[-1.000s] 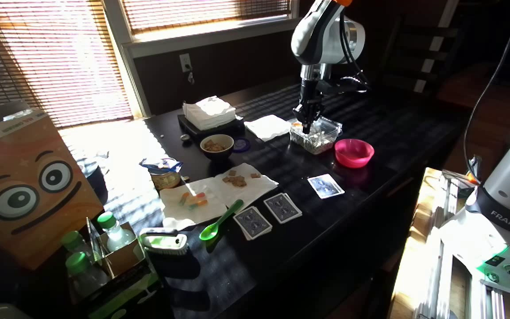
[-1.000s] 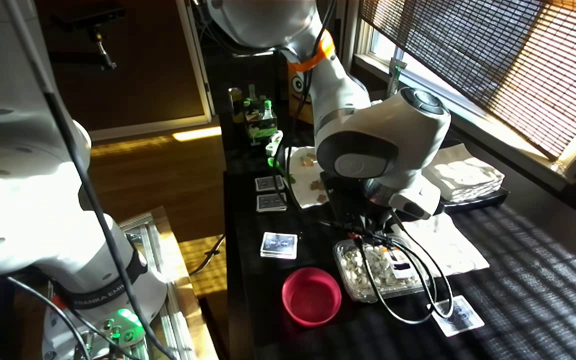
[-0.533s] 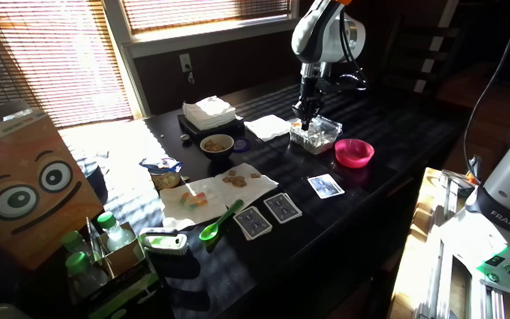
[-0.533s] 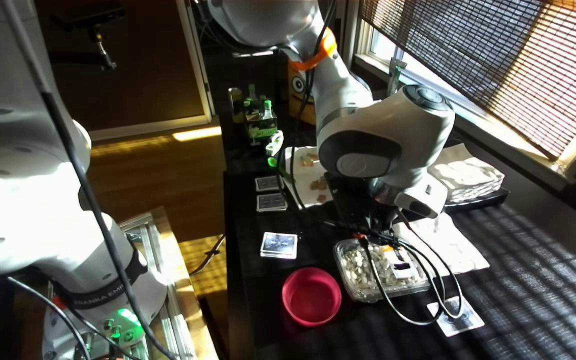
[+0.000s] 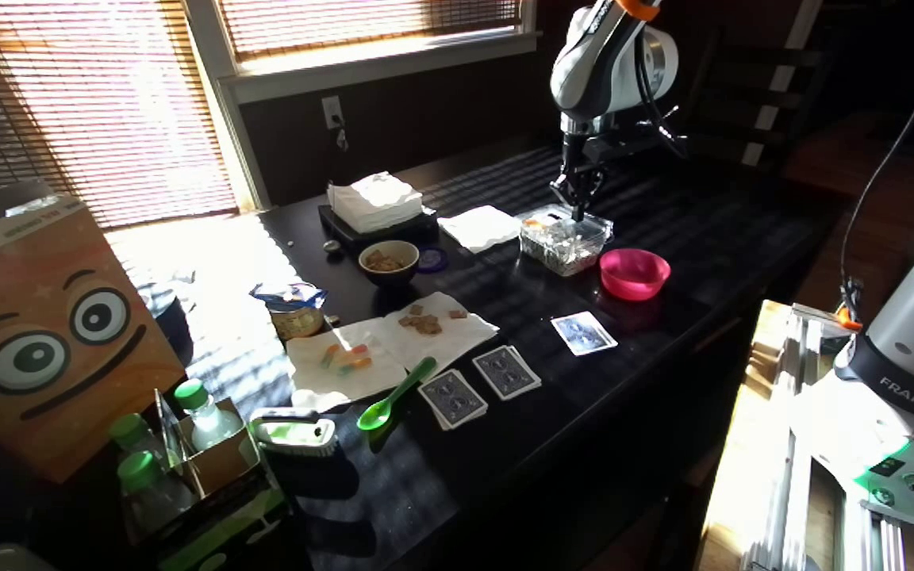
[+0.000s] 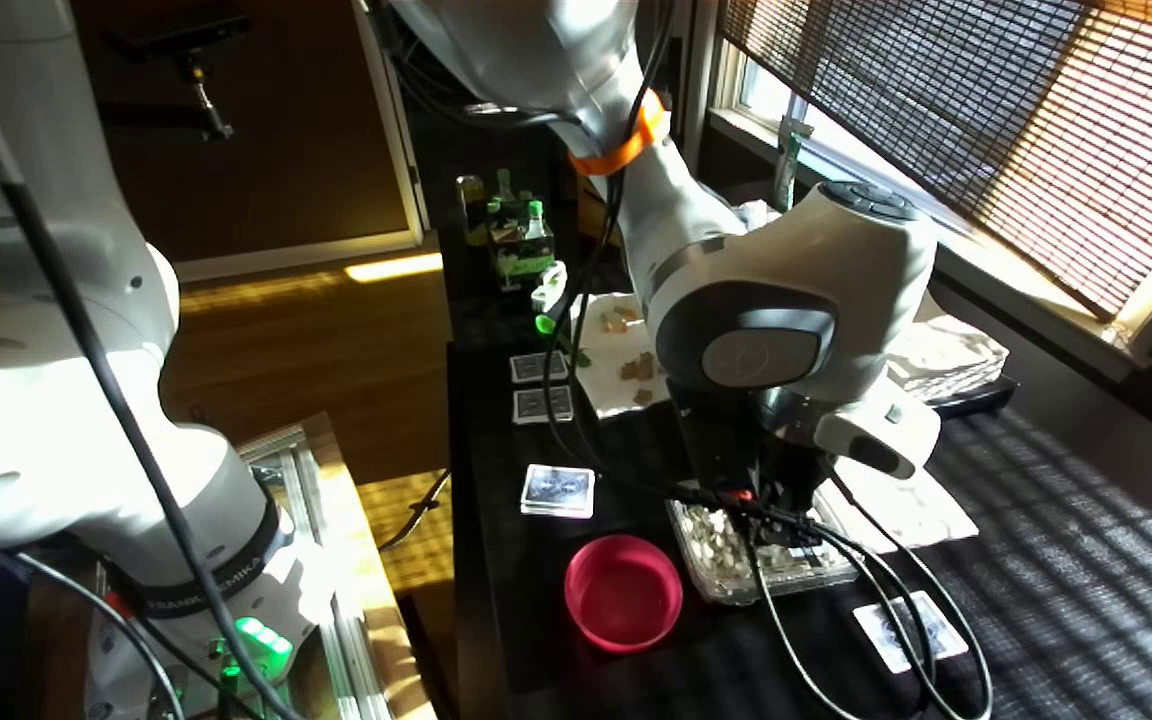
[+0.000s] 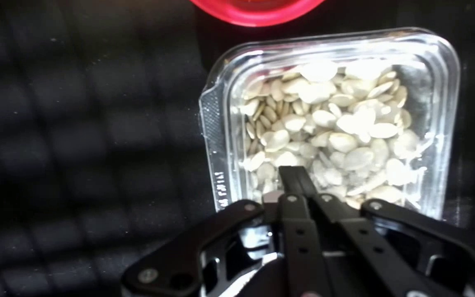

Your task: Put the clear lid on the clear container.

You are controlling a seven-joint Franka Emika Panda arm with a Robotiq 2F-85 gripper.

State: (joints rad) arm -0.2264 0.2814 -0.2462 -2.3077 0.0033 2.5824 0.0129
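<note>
Pointing down over the clear container (image 5: pixel 558 254), the gripper (image 7: pixel 298 178) is pinched together, holding nothing I can see. The clear lid (image 7: pixel 338 119) looks laid on top, perhaps unsealed; an off-centre push could pop 1 corner or skid everything into the pink bowl (image 5: pixel 635 289).

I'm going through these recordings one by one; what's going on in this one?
A robot arm has its gripper, jaws shut with nothing visible between them, over the clear container, which holds what look like pale seeds and stands beside the pink bowl. The clear lid seems to lie on the container; whether it is fully pressed down, or the gripper touches it, I can't tell.
</note>
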